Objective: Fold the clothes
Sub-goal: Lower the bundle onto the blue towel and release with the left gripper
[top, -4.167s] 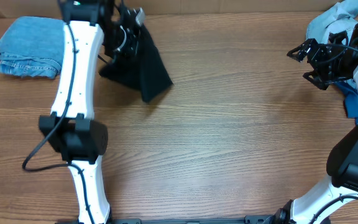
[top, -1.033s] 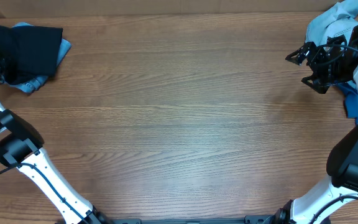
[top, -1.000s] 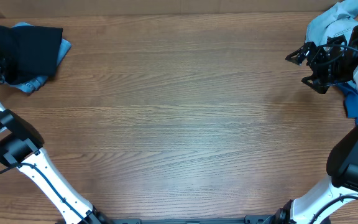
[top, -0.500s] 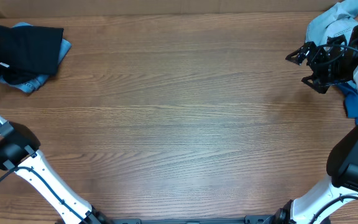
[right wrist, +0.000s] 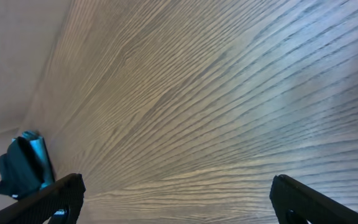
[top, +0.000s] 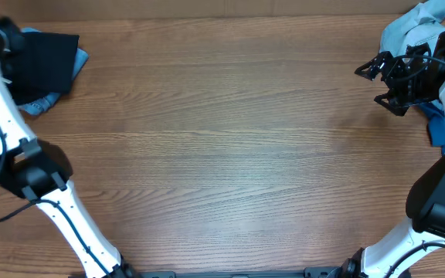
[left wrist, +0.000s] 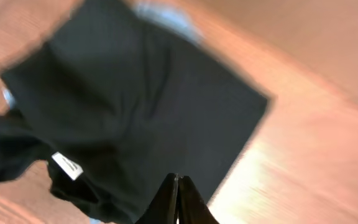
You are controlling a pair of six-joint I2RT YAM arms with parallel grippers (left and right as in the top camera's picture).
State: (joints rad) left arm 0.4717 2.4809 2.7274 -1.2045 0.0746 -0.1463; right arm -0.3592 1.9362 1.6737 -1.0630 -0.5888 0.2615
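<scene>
The black shirt [top: 49, 62] lies folded at the table's far left, on top of a light-blue denim piece [top: 41, 104]. In the left wrist view the shirt [left wrist: 142, 106] is blurred and its white label [left wrist: 66, 165] shows. My left gripper [left wrist: 178, 182] is shut and empty, hovering above the shirt; in the overhead view it [top: 5, 35] is at the far left corner. My right gripper [top: 375, 79] is open and empty, beside a light-blue denim garment [top: 412, 27] and a bright blue garment [top: 436, 127]. Its fingers [right wrist: 59, 194] stand wide apart over bare wood.
The wooden table [top: 222, 139] spans the view. My left arm [top: 10, 131] runs along the left edge. The right wrist view shows the far dark-and-blue pile [right wrist: 23, 165] small at its left edge.
The black shirt, held up by my left gripper earlier, now lies on the denim at far left. My left arm has swung back over it. The right arm has not moved.
</scene>
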